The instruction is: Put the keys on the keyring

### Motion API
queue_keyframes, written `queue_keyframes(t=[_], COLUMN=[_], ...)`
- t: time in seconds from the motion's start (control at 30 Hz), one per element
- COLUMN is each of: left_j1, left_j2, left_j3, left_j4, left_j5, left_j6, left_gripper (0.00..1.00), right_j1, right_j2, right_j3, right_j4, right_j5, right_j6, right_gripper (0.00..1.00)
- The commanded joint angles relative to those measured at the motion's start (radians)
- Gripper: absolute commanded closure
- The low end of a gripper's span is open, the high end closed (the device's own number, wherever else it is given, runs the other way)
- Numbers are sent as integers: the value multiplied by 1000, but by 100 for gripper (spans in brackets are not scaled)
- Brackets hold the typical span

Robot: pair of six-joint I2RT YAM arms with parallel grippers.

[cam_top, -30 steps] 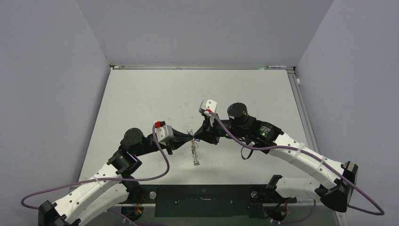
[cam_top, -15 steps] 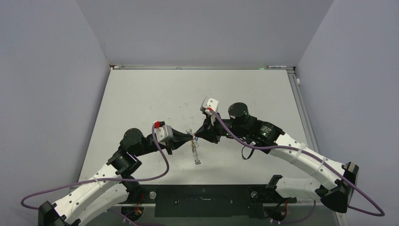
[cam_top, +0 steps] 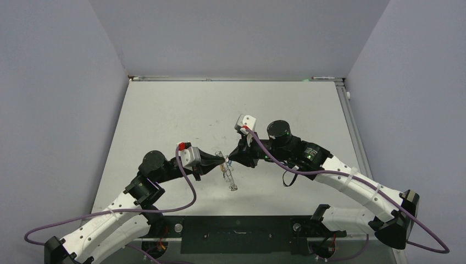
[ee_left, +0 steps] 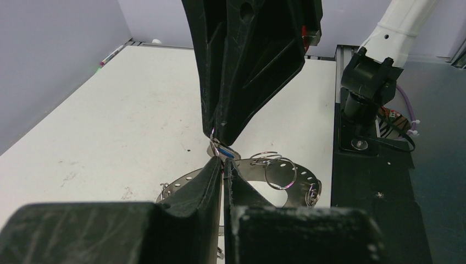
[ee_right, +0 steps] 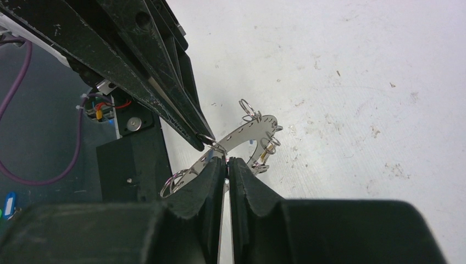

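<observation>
The keyring (cam_top: 229, 177), a flat perforated grey metal band with small split rings (ee_left: 280, 171) on it, hangs above the table between both arms. My left gripper (cam_top: 222, 160) is shut at its upper edge; in the right wrist view its tips pinch a small split ring on the keyring. My right gripper (cam_top: 230, 159) meets it tip to tip and is shut on a small silver key with a blue tag (ee_left: 224, 150), right against the band. The key's blade is mostly hidden between the fingers (ee_right: 211, 176). A brass-coloured key also shows on the keyring.
The white table (cam_top: 181, 115) is closed in by grey walls on three sides. A black mounting plate (cam_top: 236, 231) with both arm bases runs along the near edge. Purple cables loop off each arm. The right arm's base (ee_left: 368, 93) stands well off to the right of the keyring.
The keyring's lower end has swung to the right, so it hangs more slanted. The two gripper tips stay pressed together, and the left one has hardly moved.
</observation>
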Motion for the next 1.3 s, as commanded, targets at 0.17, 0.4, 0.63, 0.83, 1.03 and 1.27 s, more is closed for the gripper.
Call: queue_keyframes(t=[0.17,0.4,0.63,0.83,1.03,1.27], left_j1=[1,0,0,1,0,-1], left_j2=[-22,-23,-25,-31,-34,-34], left_j3=[9,8,7,2,1,0], left_j4=[102,103,112,130,130,132], left_j5=[21,27,38,53,54,57], left_j6=[-6,-5,-5,-5,-5,-5], left_gripper=[100,100,100,100,100,100], right_j1=[-7,-7,-7,-9,-32,-55], right_j2=[-20,-87,-187,-226,-188,-134], right_j3=[8,7,-43,-127,-105,-89], right_j4=[34,32,88,166,147,180], right_j5=[30,76,44,-47,-132,-198], right_j6=[0,-45,-161,-255,-297,-301], right_gripper=[56,39,35,37,41,47])
